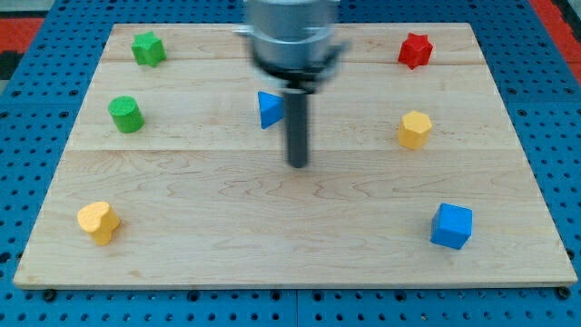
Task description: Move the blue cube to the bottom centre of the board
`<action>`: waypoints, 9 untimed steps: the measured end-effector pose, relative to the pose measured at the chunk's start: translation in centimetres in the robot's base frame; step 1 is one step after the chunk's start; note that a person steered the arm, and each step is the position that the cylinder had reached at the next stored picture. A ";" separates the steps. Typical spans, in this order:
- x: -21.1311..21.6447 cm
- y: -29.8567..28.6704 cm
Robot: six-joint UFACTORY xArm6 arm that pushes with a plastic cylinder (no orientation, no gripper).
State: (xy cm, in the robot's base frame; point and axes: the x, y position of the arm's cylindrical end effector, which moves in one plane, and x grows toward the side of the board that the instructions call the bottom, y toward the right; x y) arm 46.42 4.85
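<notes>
The blue cube (pixel 451 226) sits near the view's bottom right of the wooden board (pixel 290 245). My tip (pixel 298 164) is near the board's middle, well to the left of and above the cube, with bare wood between them. A blue triangle block (pixel 268 110) lies just up and left of the rod, partly beside it.
A green star block (pixel 148 48) is at the top left and a green cylinder (pixel 126 114) below it. A yellow heart-like block (pixel 98 222) is at the bottom left. A red star block (pixel 415 50) is at the top right, a yellow hexagon block (pixel 414 130) below it.
</notes>
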 end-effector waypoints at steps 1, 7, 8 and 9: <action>3.6 7.8; 9.5 1.2; 6.3 2.5; 5.3 -0.4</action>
State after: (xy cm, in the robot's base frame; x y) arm 51.70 4.46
